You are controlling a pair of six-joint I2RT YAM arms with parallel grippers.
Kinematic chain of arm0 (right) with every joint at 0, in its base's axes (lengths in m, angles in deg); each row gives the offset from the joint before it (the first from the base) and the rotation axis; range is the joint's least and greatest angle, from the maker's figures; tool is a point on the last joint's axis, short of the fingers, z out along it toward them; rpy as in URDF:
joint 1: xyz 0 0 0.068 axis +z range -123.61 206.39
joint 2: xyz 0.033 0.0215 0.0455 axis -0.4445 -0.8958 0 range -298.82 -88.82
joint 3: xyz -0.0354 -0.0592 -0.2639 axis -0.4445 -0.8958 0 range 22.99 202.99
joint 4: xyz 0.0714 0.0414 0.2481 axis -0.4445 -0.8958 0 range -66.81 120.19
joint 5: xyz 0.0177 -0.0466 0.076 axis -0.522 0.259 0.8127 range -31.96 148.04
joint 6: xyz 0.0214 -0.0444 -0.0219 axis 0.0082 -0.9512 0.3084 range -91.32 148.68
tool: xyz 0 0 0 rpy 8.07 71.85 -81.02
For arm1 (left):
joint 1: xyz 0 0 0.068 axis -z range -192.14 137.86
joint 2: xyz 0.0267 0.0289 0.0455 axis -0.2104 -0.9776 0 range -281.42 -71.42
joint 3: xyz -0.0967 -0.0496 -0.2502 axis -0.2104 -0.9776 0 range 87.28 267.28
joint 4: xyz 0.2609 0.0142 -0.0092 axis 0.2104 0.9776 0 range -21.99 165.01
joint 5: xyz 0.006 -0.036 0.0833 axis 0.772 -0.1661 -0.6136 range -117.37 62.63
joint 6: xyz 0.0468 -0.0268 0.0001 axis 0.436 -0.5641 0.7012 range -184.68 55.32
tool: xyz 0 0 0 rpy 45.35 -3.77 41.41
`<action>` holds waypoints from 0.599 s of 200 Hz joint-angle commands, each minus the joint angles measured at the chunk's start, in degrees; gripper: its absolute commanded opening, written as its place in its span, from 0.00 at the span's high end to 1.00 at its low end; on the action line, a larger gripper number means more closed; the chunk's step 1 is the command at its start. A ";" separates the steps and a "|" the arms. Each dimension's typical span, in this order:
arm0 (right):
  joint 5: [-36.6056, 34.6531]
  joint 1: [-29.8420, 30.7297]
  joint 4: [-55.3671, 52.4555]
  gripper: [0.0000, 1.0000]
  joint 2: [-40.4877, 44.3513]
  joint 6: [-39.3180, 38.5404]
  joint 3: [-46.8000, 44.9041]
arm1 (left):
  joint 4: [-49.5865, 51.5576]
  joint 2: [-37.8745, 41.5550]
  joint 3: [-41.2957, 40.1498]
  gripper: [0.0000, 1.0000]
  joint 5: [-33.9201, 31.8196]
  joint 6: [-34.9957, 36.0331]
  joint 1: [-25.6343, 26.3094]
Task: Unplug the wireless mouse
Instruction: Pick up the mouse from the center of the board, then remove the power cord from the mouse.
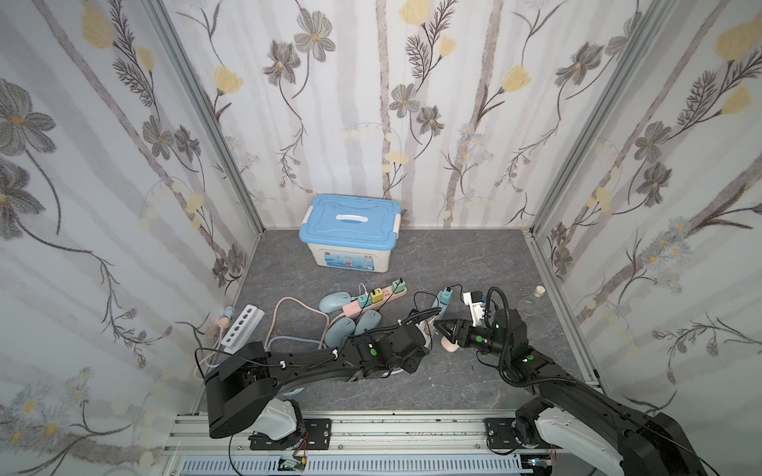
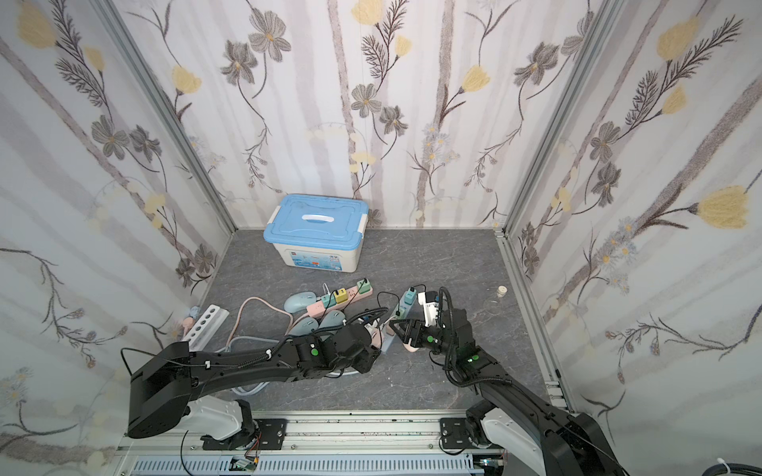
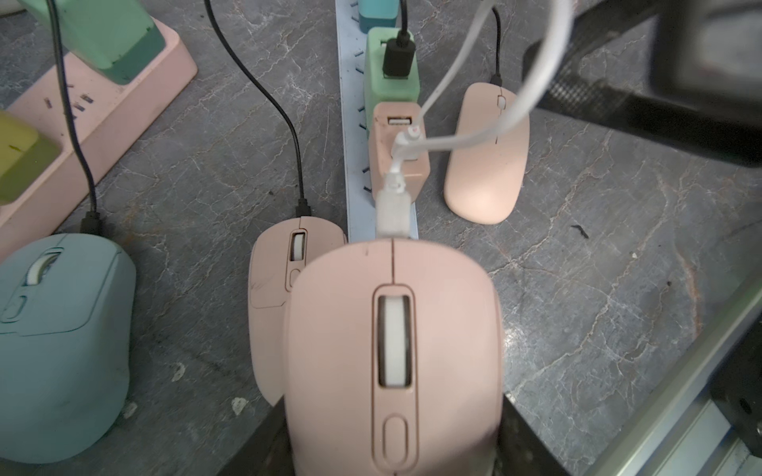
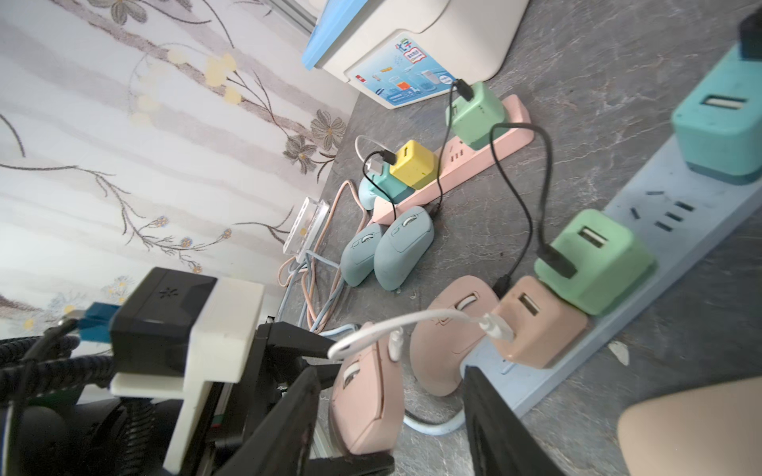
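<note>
Left end effector (image 3: 391,437) is gripping the cabled pink wireless mouse (image 3: 396,329) while right end effector (image 4: 391,371) is hovering open alongside.

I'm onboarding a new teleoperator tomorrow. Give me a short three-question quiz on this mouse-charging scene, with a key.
1. Multiple choice: the left gripper holds a pink mouse; its white cable runs to a charger of which colour on the blue power strip? A green, B pink, C teal.
2. True or false: the storage box stands open, lid off.
3. Fill in: the pink power strip carries ___ chargers.
Key: 1 B, the pink charger. 2 false, the blue lid sits on the storage box. 3 three: a green charger, a yellow charger, a teal charger.
</note>
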 commanded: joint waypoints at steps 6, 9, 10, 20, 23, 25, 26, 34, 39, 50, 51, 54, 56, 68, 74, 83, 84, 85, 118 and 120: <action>-2.20 2.00 4.85 0.45 -1.11 1.81 0.98 | -4.78 3.38 -2.57 1.00 2.97 1.84 -0.05; -2.24 2.21 5.07 0.46 -1.20 1.95 0.93 | -4.95 3.80 -2.79 1.00 3.27 1.86 -0.01; -2.29 2.25 5.07 0.46 -1.22 1.98 0.98 | -5.00 3.93 -2.86 1.00 3.36 1.86 0.05; -2.42 2.87 5.59 0.47 -1.53 2.61 0.88 | -5.33 5.26 -3.63 1.00 4.25 2.09 -0.06; -2.42 2.96 5.66 0.47 -1.58 2.84 0.86 | -5.32 5.63 -3.78 1.00 4.46 2.12 0.00; -2.47 3.18 5.81 0.47 -1.65 2.91 0.86 | -5.37 5.81 -3.87 1.00 4.54 2.19 -0.05; -2.49 3.22 5.88 0.47 -1.70 2.95 0.86 | -5.34 5.95 -3.97 1.00 4.57 2.20 -0.01; -2.66 3.67 6.00 0.47 -1.91 3.28 0.95 | -5.43 6.71 -4.38 1.00 4.83 2.29 -0.06; -2.89 4.06 6.02 0.47 -2.01 3.41 1.03 | -5.41 7.22 -4.63 1.00 4.98 2.34 -0.05; -3.29 4.96 5.95 0.47 -2.49 3.51 1.37 | -5.45 7.86 -4.96 1.00 5.18 2.46 -0.01; -3.34 5.08 5.95 0.47 -2.52 3.56 1.42 | -5.43 7.94 -5.00 1.00 5.20 2.47 0.01; -3.45 5.32 5.96 0.47 -2.69 3.64 1.54 | -5.46 7.97 -5.11 1.00 5.28 2.48 0.04; -3.54 5.51 5.95 0.47 -2.82 3.72 1.62 | -5.47 8.03 -5.05 1.00 5.29 2.48 0.01; -3.65 6.31 6.84 0.48 -3.59 4.41 1.83 | -5.49 8.16 -5.20 1.00 5.34 2.57 0.01; -3.65 6.72 7.28 0.48 -3.97 4.78 2.04 | -5.57 8.19 -5.21 1.00 5.31 2.58 0.01; -3.66 7.18 7.81 0.50 -4.62 5.48 2.26 | -5.67 8.19 -5.28 1.00 5.35 2.57 -0.03; -3.70 7.20 7.94 0.50 -4.77 5.59 2.31 | -5.67 8.28 -5.29 1.00 5.32 2.57 0.04; -3.72 7.25 8.00 0.50 -4.84 5.61 2.33 | -5.72 8.32 -5.29 1.00 5.31 2.57 -0.01; -6.49 8.36 9.12 0.59 -6.40 8.88 2.45 | -5.94 9.13 -5.75 1.00 4.73 2.63 -0.01; -6.58 8.42 9.22 0.59 -6.46 9.18 2.40 | -6.00 9.08 -5.81 1.00 4.69 2.58 -0.03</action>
